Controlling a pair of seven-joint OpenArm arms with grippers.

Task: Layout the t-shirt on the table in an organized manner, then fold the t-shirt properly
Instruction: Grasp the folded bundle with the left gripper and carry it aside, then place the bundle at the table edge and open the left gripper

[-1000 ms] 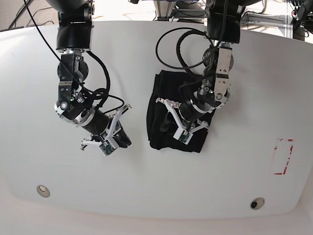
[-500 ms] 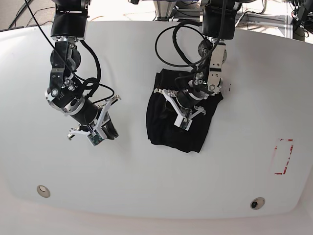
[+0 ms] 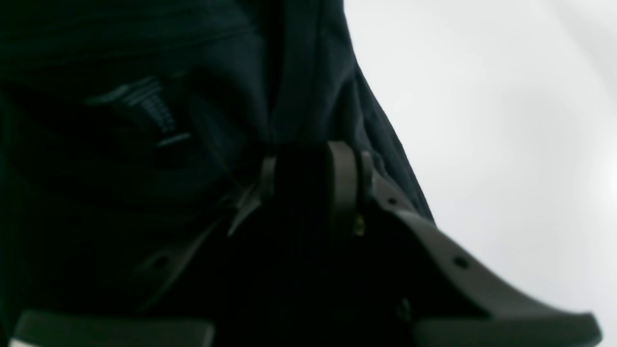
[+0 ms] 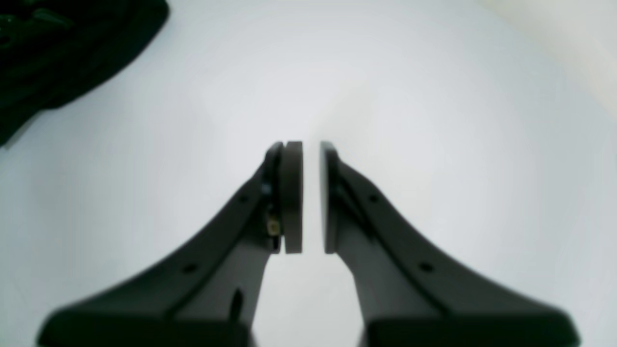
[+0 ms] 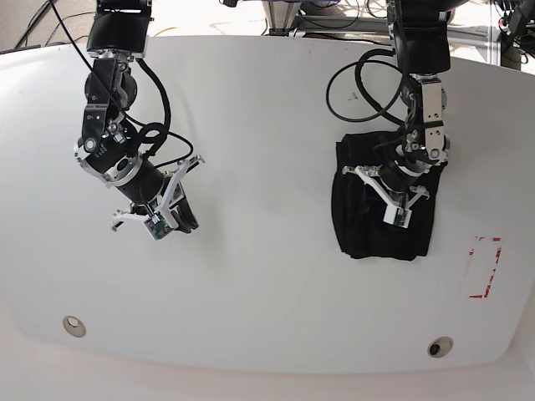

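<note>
The black t-shirt lies as a compact folded bundle on the white table, right of centre. My left gripper sits on the bundle's left half. In the left wrist view it is shut on a ridge of the t-shirt, with dark cloth pinched between the pads. My right gripper hovers over bare table far to the left, apart from the cloth. Its pads stand shut with only a thin slit and nothing between them. A corner of the t-shirt shows at the top left of the right wrist view.
A red tape rectangle marks the table just right of the bundle. Two small round holes sit near the front edge. Black cables loop from both arms above the table's back half.
The left arm has carried the pinched t-shirt bundle rightward from the table's centre toward the red mark. The right arm has drifted left and slightly back, still shut.
</note>
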